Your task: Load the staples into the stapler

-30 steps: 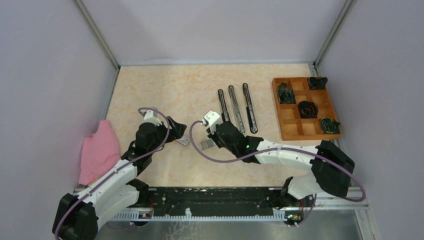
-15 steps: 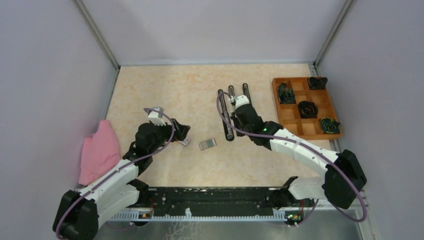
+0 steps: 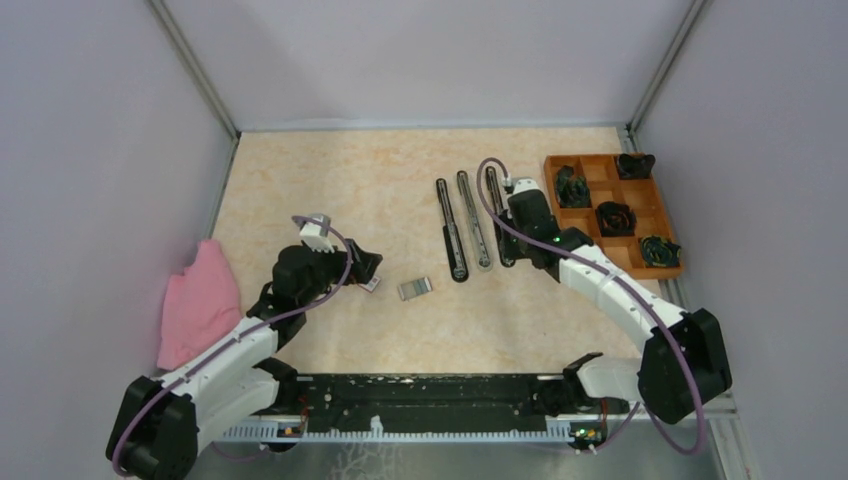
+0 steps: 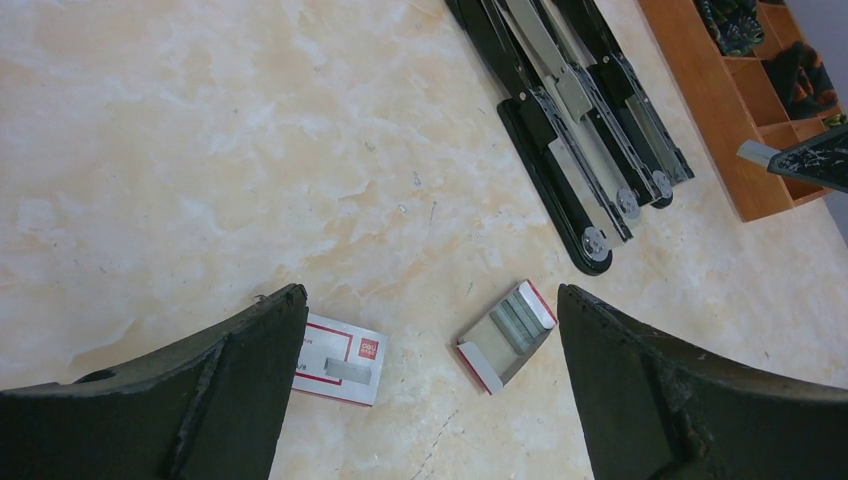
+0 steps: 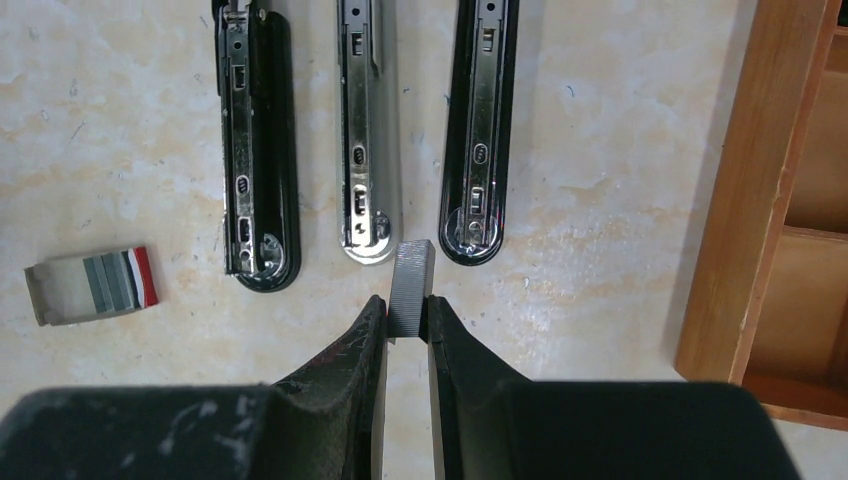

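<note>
Right wrist: staples [image 5: 411, 272] partly hidden inside gripper [image 5: 407, 308].

Desk [image 3: 300, 180]: pale marbled beige top; three long stapler bars [image 3: 471, 225] side by side right of centre, black, silvery, black, close together; small open box tray [image 3: 416, 288] near middle, nearer front than bars; red-and-white box [image 3: 368, 284] just left of it, apart; pink cloth [image 3: 200, 300] at left edge; wooden tray [image 3: 620, 273] at right edge

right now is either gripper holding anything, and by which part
The right gripper pinches the small silvery-grey ridged block of staples by its near end. The left gripper is open, holding nothing.
</note>
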